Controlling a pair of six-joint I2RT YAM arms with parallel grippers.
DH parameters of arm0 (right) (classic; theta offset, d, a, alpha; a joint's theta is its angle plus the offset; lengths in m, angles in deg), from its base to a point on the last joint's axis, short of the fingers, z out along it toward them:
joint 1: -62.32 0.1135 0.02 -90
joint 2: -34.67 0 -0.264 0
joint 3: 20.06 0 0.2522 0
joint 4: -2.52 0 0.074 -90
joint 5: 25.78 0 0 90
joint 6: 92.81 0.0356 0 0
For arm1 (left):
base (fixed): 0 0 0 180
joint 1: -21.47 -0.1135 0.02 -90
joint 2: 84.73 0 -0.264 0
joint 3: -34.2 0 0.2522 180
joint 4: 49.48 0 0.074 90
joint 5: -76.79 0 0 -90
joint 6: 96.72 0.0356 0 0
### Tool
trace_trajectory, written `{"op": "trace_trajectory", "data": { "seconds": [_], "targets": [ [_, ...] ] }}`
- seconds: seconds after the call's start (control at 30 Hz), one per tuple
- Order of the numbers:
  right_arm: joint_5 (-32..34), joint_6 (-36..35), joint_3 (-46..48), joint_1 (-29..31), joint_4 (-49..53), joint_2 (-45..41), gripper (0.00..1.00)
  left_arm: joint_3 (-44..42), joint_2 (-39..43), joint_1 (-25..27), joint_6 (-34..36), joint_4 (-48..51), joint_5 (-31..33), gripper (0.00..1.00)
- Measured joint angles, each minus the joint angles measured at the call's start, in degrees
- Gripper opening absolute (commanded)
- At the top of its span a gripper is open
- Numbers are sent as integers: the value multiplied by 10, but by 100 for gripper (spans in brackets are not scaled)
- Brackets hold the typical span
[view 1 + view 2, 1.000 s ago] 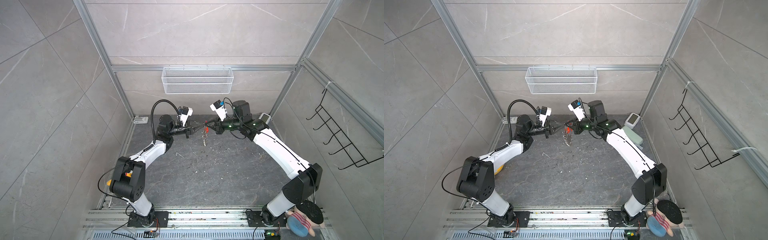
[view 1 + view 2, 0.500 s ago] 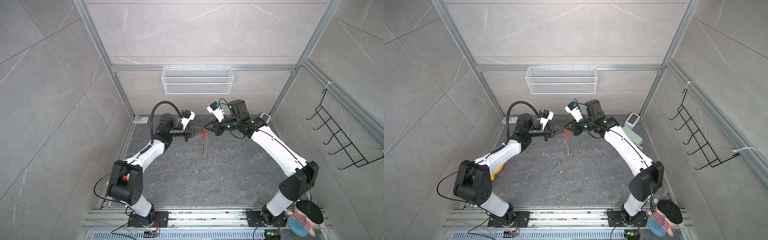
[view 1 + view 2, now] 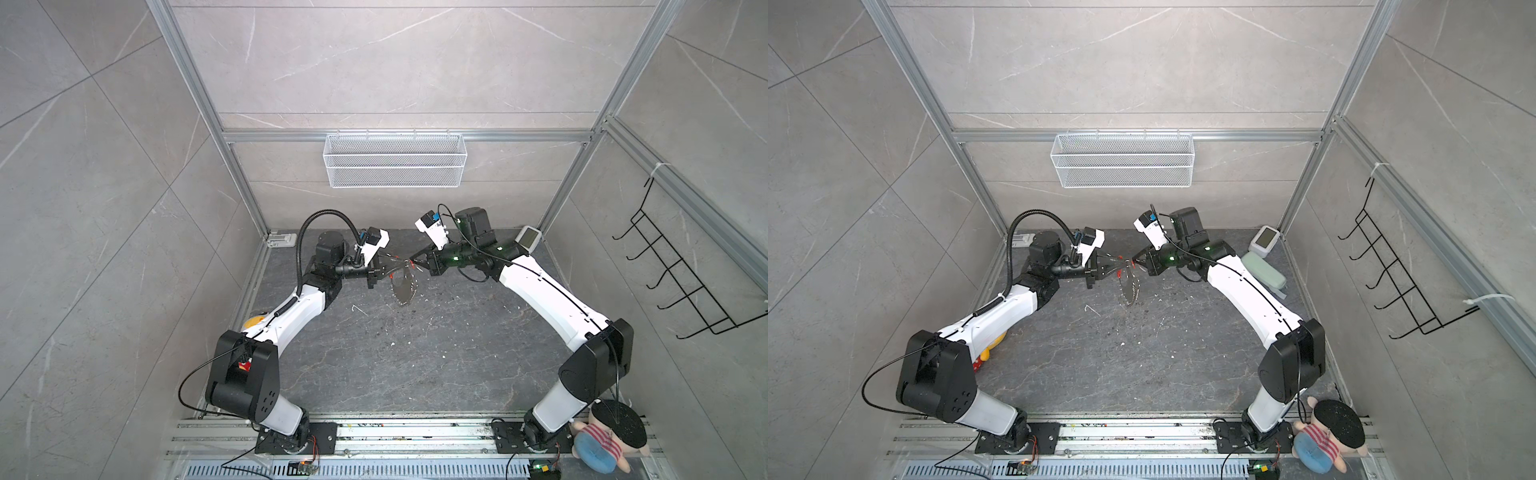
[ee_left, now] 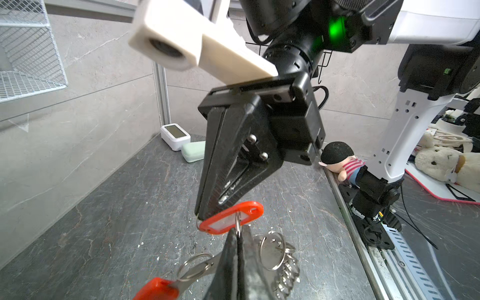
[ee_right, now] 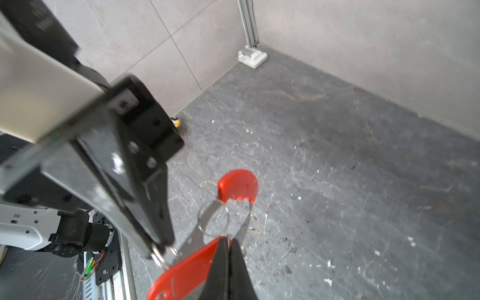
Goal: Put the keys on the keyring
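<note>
Both top views: wire basket (image 3: 395,160) on the back wall, 12 o'clock; plush doll (image 3: 602,440) at 4. Your left gripper (image 3: 397,262) and right gripper (image 3: 413,261) meet tip to tip near the centre, keyring (image 3: 402,289) hanging below; too small to read grips. Left wrist: right one clamped on the keys (image 4: 231,219), left pinched closed on a keyring loop. Right wrist: same, foreground blurred.
</note>
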Motion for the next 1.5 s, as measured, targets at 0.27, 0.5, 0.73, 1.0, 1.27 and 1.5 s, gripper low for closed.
{"op": "trace_trajectory", "data": {
  "seconds": [0.27,0.5,0.73,1.0,1.27,1.5],
  "targets": [
    [12,30,65,-30,-42,-48,0,0,0,0,-7,-13,1,0],
    [-60,23,56,-33,-54,-77,0,1,0,0,-6,-12,1,0],
    [-88,-3,42,-22,-26,-76,0,21,0,0,14,13,-1,0],
    [-89,-24,13,-14,0,-65,0,35,-4,0,27,33,-9,0],
    [-81,-30,-1,-4,10,-50,0,35,-8,1,28,39,-14,0],
    [-63,-40,-23,2,30,-39,0,35,-8,3,31,42,-15,0]
  ]
}}
